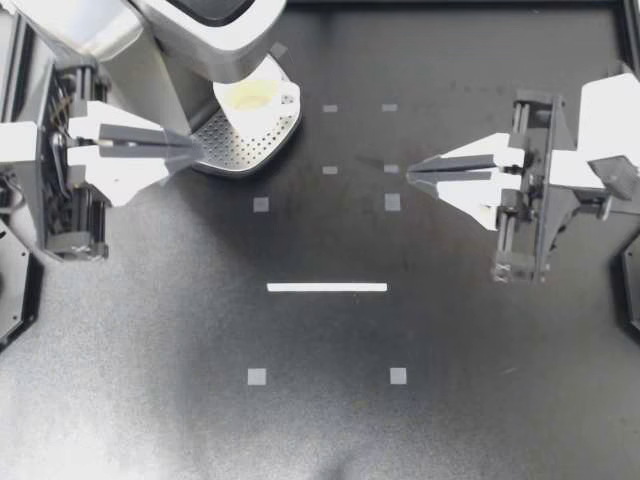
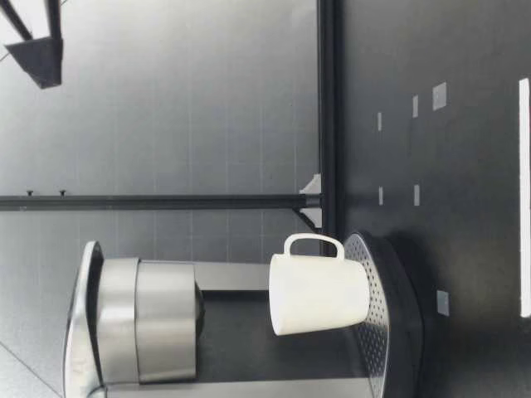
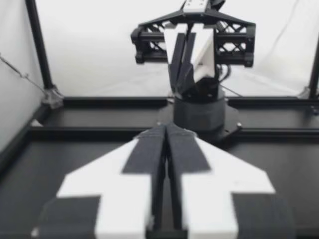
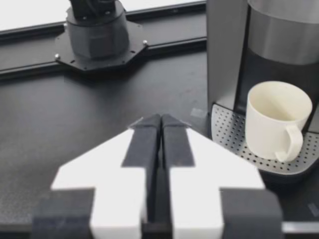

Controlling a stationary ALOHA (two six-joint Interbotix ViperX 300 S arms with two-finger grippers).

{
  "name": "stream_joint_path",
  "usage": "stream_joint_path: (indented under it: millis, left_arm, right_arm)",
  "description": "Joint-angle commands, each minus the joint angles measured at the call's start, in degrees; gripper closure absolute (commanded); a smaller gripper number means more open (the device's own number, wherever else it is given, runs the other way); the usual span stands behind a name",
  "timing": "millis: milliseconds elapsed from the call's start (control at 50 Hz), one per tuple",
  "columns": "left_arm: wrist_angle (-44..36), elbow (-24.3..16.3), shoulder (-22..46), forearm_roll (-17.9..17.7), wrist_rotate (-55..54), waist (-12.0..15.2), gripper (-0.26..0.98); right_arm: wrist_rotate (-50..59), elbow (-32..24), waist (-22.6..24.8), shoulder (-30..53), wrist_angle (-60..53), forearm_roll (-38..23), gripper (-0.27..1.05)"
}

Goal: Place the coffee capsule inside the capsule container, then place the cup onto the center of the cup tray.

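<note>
The white cup (image 1: 255,98) sits on the cup tray (image 1: 238,152). It looks hard, light and easy to break; its handle (image 1: 290,98) seems best to grab. The left tool (image 1: 195,150) and the right tool (image 1: 412,172) are both pressed together, empty.

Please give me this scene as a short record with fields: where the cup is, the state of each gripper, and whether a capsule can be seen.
cup: white, upright on the tray, under the head of the coffee machine, handle toward my right arm's side
left gripper: shut, empty, tip near the tray's edge
right gripper: shut, empty, over the bare table, apart from the cup
capsule: none visible in any view
</note>
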Motion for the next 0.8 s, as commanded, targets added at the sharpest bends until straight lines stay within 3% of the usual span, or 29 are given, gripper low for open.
stream_joint_path:
  millis: [0,780]
  left_arm:
    - [-1.4,0.0,-0.1,-0.1,-0.4,-0.1,0.66]
    - [-8.7,3.1,0.0,0.0,-0.4,-0.1,0.65]
  right_arm:
    - [0.1,-0.8,1.1,-0.9,-0.6,-0.2,0.65]
    - [0.4,2.2,3.6,-9.1,-1.1,-0.2,0.65]
